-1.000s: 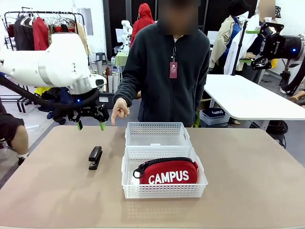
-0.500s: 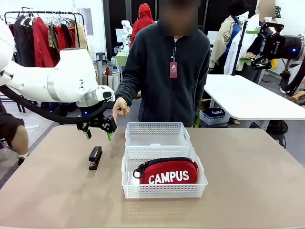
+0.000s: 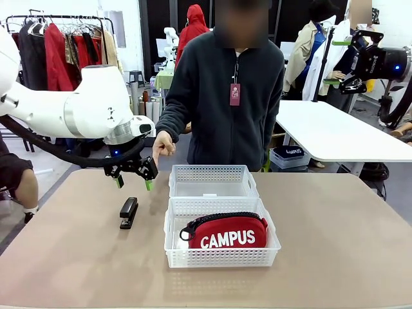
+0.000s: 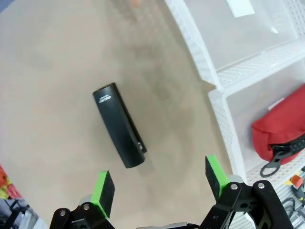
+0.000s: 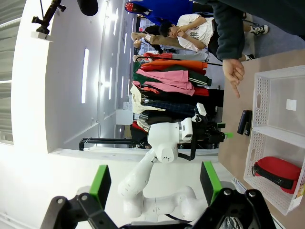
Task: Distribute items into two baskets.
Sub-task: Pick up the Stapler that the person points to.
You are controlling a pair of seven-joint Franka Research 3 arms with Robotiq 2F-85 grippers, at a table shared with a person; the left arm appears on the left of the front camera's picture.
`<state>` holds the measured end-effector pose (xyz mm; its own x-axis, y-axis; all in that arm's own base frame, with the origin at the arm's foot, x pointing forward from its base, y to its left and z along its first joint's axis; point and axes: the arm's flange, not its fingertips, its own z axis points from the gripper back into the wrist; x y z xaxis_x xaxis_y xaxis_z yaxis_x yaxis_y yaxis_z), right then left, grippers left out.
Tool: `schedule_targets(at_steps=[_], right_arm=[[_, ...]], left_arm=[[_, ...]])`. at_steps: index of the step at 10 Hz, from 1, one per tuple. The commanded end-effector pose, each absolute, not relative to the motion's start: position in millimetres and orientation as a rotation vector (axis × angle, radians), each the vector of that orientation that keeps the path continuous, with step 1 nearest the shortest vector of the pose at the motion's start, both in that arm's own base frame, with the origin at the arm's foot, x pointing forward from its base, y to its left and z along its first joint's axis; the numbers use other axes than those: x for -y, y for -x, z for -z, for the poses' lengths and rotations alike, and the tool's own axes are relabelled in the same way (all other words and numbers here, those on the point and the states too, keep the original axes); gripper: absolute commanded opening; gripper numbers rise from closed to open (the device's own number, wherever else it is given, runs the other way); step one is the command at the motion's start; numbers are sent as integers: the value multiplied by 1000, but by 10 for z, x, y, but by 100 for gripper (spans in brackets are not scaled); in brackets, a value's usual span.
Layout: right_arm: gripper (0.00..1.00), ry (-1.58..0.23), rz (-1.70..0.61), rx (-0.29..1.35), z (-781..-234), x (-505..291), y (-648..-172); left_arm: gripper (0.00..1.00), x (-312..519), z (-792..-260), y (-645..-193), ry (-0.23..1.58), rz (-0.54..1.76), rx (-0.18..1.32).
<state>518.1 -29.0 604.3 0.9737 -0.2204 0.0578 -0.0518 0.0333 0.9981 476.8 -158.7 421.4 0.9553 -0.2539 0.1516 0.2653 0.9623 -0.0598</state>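
- While the left claw [image 3: 134, 183] hangs over the worktop [image 3: 335, 244] with its jaws spread wide and empty, the black stapler [image 3: 129, 212] lies flat at its 6 o'clock, apart from it.
- Red pouch [image 3: 228, 233] sits in the near basket [image 3: 222, 259], at the stapler's 3 o'clock.
- Far basket [image 3: 212, 174] adjoins it at 12 o'clock.
- Right claw [image 5: 155, 183] is raised high, jaws apart, holding nothing.

A robotics lab: white robot arm [image 3: 77, 106] over a brown table [image 3: 335, 244], clothes rack [image 3: 55, 45] and worktable [image 3: 335, 135] behind.
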Motion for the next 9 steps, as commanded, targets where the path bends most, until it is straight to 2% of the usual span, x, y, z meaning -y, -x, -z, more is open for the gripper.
schedule_targets(at_steps=[1, 9], right_arm=[[100, -1537, 128, 218, -6060, 275, -5172], [100, -1537, 128, 218, -6060, 275, -5172]], left_arm=[[100, 1572, -4170, -4906, -20, 182, 101], [100, 1418, -3531, -5171, -32, 48, 3]])
